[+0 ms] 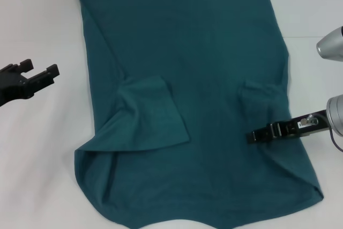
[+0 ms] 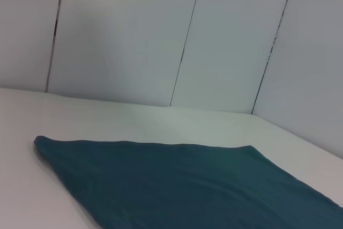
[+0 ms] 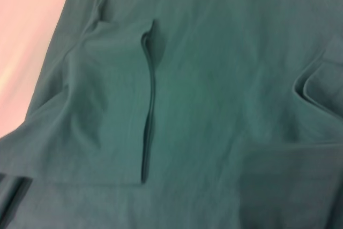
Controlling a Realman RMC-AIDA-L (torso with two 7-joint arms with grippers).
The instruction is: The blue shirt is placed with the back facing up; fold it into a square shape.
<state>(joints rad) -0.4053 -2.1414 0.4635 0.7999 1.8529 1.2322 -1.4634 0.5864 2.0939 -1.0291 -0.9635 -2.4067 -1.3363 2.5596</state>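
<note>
The blue shirt [image 1: 214, 41] lies flat on the white table and fills most of the head view. Its left sleeve [image 1: 153, 113] and its right sleeve [image 1: 261, 92] are both folded inward onto the body. My right gripper [image 1: 253, 135] reaches in from the right, over the folded right sleeve, pointing toward the middle. My left gripper [image 1: 38, 69] is open and empty over bare table, left of the shirt. The right wrist view looks down on the shirt [image 3: 225, 79] and the folded left sleeve [image 3: 107, 105]. One straight edge of the shirt [image 2: 187, 186] shows in the left wrist view.
The white table [image 1: 37, 148] is bare on both sides of the shirt. The shirt's near edge runs off the bottom of the head view. Pale wall panels [image 2: 161, 36] stand behind the table in the left wrist view.
</note>
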